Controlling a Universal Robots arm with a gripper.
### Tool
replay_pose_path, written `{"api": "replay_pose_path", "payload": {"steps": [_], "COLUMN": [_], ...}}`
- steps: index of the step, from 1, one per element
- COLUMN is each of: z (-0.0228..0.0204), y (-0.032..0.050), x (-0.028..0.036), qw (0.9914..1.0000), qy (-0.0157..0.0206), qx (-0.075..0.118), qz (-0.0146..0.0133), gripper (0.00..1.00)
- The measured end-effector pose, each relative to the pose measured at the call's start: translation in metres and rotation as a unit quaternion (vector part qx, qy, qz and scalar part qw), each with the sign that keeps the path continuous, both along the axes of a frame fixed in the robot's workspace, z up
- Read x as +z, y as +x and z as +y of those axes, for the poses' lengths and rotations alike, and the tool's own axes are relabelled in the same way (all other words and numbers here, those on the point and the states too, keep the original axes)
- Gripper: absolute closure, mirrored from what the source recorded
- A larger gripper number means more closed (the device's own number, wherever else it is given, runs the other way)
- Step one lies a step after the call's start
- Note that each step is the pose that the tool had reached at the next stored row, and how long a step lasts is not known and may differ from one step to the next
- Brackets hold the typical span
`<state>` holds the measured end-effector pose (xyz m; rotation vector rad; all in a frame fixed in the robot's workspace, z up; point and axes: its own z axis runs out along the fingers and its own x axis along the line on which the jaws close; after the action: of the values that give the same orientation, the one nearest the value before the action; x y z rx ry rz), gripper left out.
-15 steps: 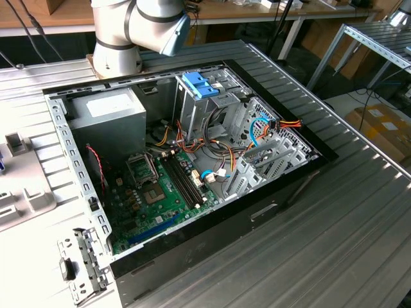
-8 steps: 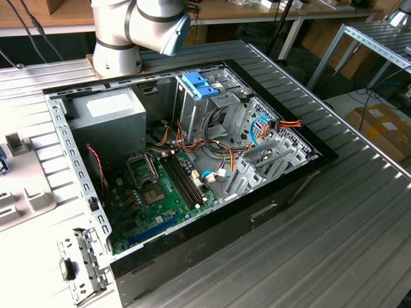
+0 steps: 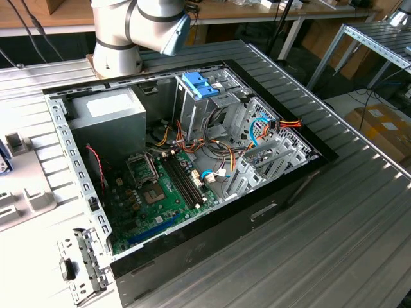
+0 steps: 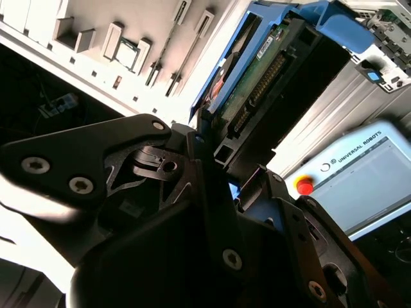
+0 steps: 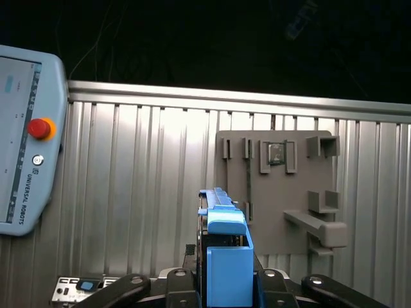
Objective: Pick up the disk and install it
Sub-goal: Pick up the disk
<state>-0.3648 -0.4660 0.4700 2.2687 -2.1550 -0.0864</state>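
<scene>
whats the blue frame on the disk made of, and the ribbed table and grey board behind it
The blue frame on the disk looks like moulded plastic: even matt colour, rounded edges. The ribbed table looks like bare aluminium: silvery, with glare streaks along its grooves. The grey board is probably plastic, perhaps printed: dull uniform grey, blocky brackets.

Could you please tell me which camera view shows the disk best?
The second wrist view: the disk shows its circuit-board face, connector row and blue carrier frame, rising from the end effector that grips it. The first wrist view shows it end-on, mainly the carrier's blue tab.
</scene>
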Motion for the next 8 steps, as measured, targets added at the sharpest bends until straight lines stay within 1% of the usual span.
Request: {"api": "replay_pose_path", "payload": {"steps": [8], "z": [-0.0025], "y": [0.0037], "x": [0.0000], "qw": [1.00000], "qy": [0.0000], "qx": [0.000], "qz": [0.0000], "gripper": [0.64]}}
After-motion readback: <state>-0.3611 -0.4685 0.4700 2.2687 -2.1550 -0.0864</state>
